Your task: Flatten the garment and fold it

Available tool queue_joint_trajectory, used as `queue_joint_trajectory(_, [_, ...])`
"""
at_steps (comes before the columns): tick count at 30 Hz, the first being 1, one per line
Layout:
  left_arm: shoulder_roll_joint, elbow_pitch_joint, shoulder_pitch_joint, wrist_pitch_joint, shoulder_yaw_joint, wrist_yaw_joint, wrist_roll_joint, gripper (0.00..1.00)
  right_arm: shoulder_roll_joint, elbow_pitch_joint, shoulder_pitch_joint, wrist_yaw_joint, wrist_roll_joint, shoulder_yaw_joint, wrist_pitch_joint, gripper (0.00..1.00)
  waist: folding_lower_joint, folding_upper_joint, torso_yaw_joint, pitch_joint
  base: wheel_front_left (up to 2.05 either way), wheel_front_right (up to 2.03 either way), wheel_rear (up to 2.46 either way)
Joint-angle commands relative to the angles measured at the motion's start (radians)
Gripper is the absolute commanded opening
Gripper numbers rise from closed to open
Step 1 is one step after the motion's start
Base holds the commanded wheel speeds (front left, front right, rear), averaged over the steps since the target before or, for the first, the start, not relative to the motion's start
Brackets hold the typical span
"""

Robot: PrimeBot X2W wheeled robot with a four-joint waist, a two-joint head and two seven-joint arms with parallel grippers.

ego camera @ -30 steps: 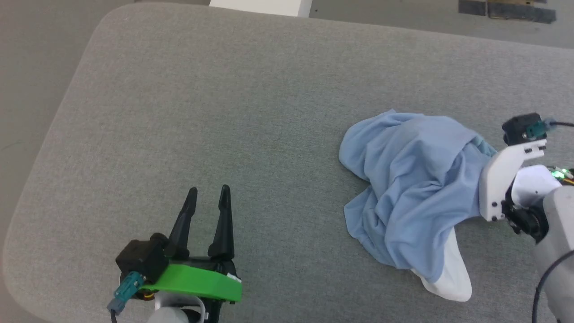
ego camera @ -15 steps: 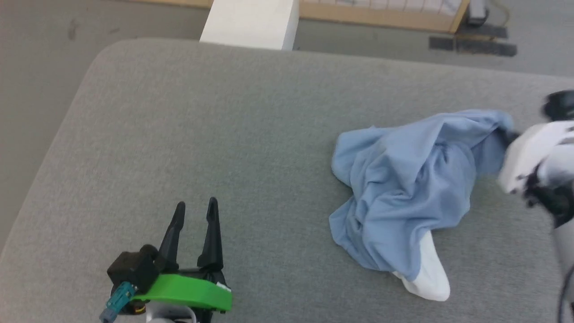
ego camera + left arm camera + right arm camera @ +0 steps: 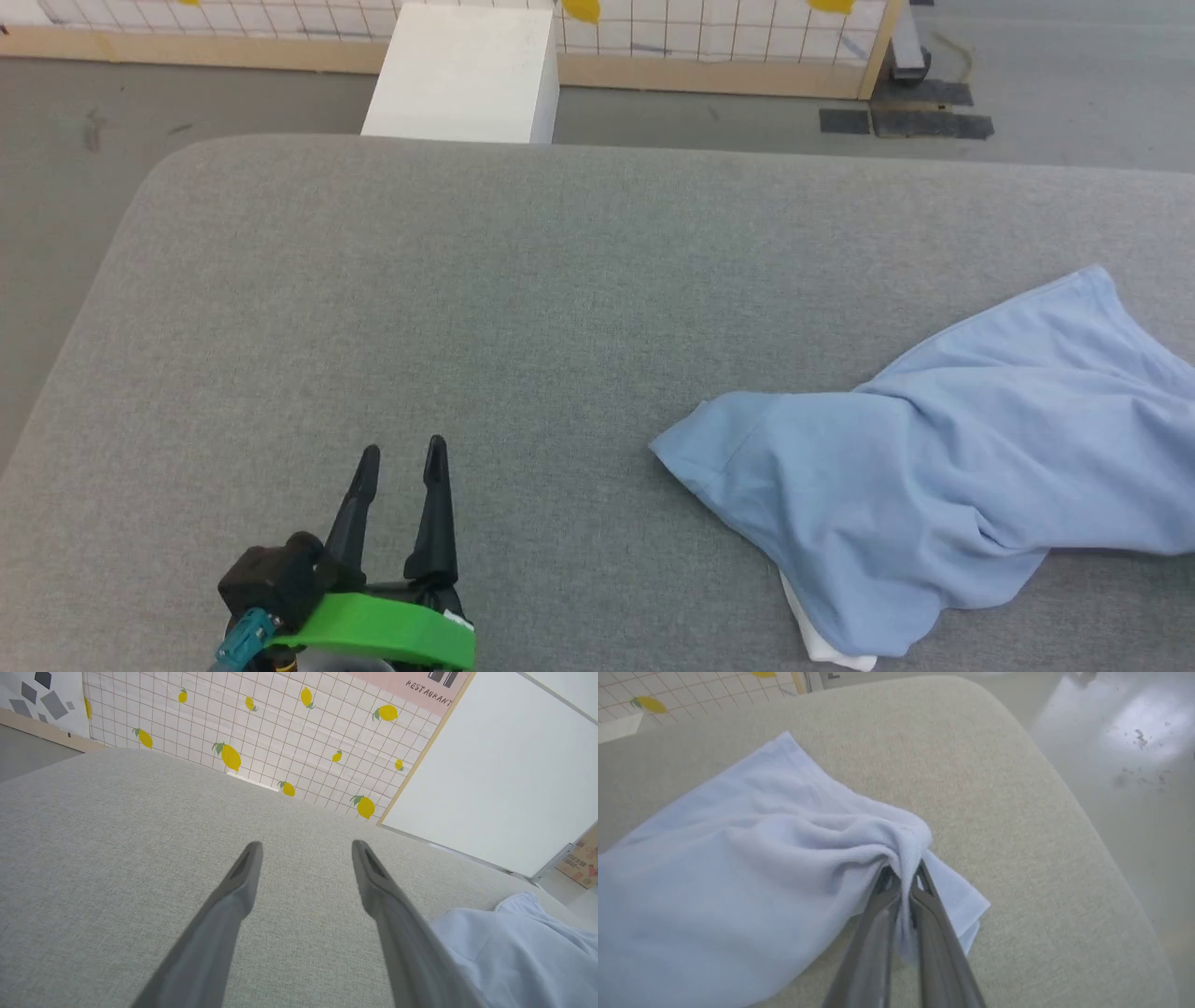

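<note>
The garment [image 3: 934, 467], a light blue shirt with a bit of white showing at its near edge, lies stretched and creased on the right side of the grey padded table [image 3: 467, 280]. In the right wrist view my right gripper [image 3: 903, 875] is shut on a bunched fold of the garment [image 3: 752, 858], pinching the cloth between its two fingers. My left gripper [image 3: 400, 459] stands open at the lower left of the head view, apart from the shirt, with nothing between its fingers. In the left wrist view the left gripper [image 3: 306, 847] points across bare table, and the garment [image 3: 514, 947] lies at the lower right.
A white block [image 3: 462, 75] stands on the floor behind the table's far edge, before a tiled wall panel with lemon prints [image 3: 261, 732]. The table's rounded right corner [image 3: 1017, 732] and the grey floor [image 3: 1134, 765] lie close beyond the gripped cloth.
The head camera has tilted up and shifted. My right gripper has shut on the shirt and pulled it out to the right, so the heap is now drawn long. The left gripper stays open.
</note>
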Motion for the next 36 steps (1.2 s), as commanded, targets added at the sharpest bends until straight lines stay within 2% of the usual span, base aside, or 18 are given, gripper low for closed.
queue_joint_trajectory(1, [-0.002,0.007,0.0,-0.004,-0.001,-0.008,0.003,1.0,0.049,-0.006,0.046,-0.001,-0.008,-0.008,0.009,0.0,0.0,-0.0001,0.005,0.01,0.0,0.0,0.0])
queue_joint_trajectory(4, [-0.002,0.012,-0.006,-0.004,0.003,-0.014,0.007,1.0,0.12,0.0,0.121,-0.001,-0.021,-0.022,0.005,0.0,0.0,-0.0001,0.005,0.017,0.0,0.0,0.0])
queue_joint_trajectory(6, [-0.002,0.015,-0.008,-0.004,0.004,-0.015,0.01,1.0,0.142,0.011,0.137,-0.001,-0.031,-0.017,-0.011,0.0,0.0,-0.0001,0.002,0.019,0.0,0.0,0.0])
queue_joint_trajectory(7, [-0.002,0.017,-0.009,-0.004,0.004,-0.016,0.011,1.0,0.151,0.013,0.141,-0.001,-0.036,-0.014,-0.021,0.05,0.0,-0.0001,0.0,0.018,0.0,0.0,0.0])
queue_joint_trajectory(8, [-0.002,0.019,-0.009,-0.004,0.005,-0.016,0.011,1.0,0.155,0.01,0.14,-0.001,-0.041,-0.008,-0.032,0.38,0.0,-0.0001,-0.002,0.017,0.0,0.0,0.0])
queue_joint_trajectory(9, [-0.002,0.021,-0.009,-0.004,0.004,-0.016,0.012,1.0,0.158,0.006,0.136,-0.001,-0.044,-0.001,-0.044,0.84,0.0,-0.0001,-0.005,0.015,0.0,0.0,0.0])
queue_joint_trajectory(10, [-0.002,0.023,-0.009,-0.004,0.003,-0.016,0.011,1.0,0.16,-0.001,0.128,-0.001,-0.043,0.004,-0.049,1.0,0.0,-0.0001,-0.008,0.013,0.0,0.0,0.0])
queue_joint_trajectory(13, [-0.002,0.028,-0.006,-0.004,-0.004,-0.017,0.006,1.0,0.149,-0.053,0.103,-0.001,-0.024,0.035,-0.043,1.0,0.0,-0.0001,-0.011,0.005,0.0,0.0,0.0])
queue_joint_trajectory(17, [-0.002,0.03,-0.003,-0.004,-0.011,-0.016,-0.002,1.0,0.119,-0.197,0.049,-0.001,0.031,0.075,-0.01,1.0,0.0,-0.0001,-0.011,-0.005,0.0,0.0,0.0])
queue_joint_trajectory(21, [-0.002,0.029,-0.003,-0.004,-0.019,-0.014,-0.006,1.0,0.079,-0.321,-0.035,-0.001,0.075,0.115,0.07,1.0,0.0,-0.0001,-0.004,-0.004,0.0,0.0,0.0])
queue_joint_trajectory(24, [-0.002,0.023,-0.008,-0.004,-0.021,-0.015,-0.005,1.0,0.051,-0.355,-0.098,-0.001,0.058,0.151,0.132,1.0,0.0,-0.0001,0.006,0.011,0.0,0.0,0.0])
queue_joint_trajectory(27, [-0.002,0.012,-0.018,-0.004,-0.023,-0.014,0.011,1.0,0.043,-0.318,-0.166,-0.001,0.033,0.186,0.2,1.0,0.0,-0.0001,0.019,0.039,0.0,0.0,0.0])
queue_joint_trajectory(32, [-0.002,-0.009,-0.046,-0.004,-0.041,-0.015,0.046,1.0,0.053,-0.162,-0.256,-0.001,-0.015,0.215,0.312,1.0,0.0,-0.0001,0.055,0.097,0.0,0.0,0.0])
queue_joint_trajectory(36, [-0.002,-0.024,-0.071,-0.004,-0.059,-0.016,0.054,1.0,0.056,-0.064,-0.298,-0.001,-0.074,0.221,0.325,1.0,0.0,-0.0001,0.086,0.142,0.0,0.0,0.0])
